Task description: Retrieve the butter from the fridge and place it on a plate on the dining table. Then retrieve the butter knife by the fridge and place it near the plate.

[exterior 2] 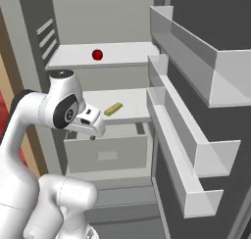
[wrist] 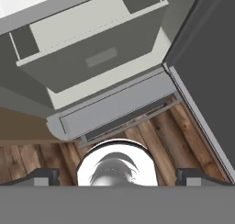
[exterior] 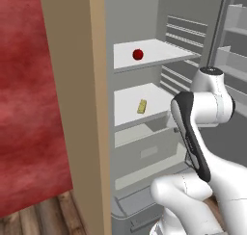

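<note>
Currently arm folded before the open fridge [exterior: 193, 32], pincer [wrist: 117, 176] spread, empty, pointing floorward, butter [exterior 2: 113, 108] shelved.

Small red ball [exterior: 137, 54] on upper shelf, red wall [exterior: 26, 99], tan side panel [exterior: 77, 109], wooden plank floor [wrist: 151, 131]

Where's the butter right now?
The butter lies on the fridge's middle shelf, one shelf below the red ball and above the drawer.
</note>
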### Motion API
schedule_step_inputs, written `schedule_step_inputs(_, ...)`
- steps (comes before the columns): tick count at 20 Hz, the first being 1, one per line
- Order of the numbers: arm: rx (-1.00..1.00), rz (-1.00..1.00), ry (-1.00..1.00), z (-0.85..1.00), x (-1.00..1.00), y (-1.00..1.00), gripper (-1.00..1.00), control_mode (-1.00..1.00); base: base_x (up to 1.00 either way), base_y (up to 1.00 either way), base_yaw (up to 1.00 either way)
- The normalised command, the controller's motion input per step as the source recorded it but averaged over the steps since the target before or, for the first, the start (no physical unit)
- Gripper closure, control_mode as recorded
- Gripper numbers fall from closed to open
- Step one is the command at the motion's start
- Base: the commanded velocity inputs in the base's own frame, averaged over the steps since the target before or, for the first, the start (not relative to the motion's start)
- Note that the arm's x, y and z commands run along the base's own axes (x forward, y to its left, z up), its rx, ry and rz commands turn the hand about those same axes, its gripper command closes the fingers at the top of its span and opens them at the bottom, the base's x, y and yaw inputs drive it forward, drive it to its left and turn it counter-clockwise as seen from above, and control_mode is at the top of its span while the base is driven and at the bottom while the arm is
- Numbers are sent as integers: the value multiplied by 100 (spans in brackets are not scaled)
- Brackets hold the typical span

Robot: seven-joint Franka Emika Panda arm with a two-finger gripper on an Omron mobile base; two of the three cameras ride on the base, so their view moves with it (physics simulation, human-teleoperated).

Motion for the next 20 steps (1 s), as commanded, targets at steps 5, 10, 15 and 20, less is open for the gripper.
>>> schedule_step_inputs(5,0,0,0,0,0,0,-100,100,19,-25,5)
schedule_step_inputs(10,0,0,0,0,0,0,-100,100,0,0,1)
schedule_step_inputs(15,0,-1,-2,-1,1,0,-100,-100,0,0,0)
schedule_step_inputs(20,0,-22,-21,-7,50,14,-100,-100,0,0,0)
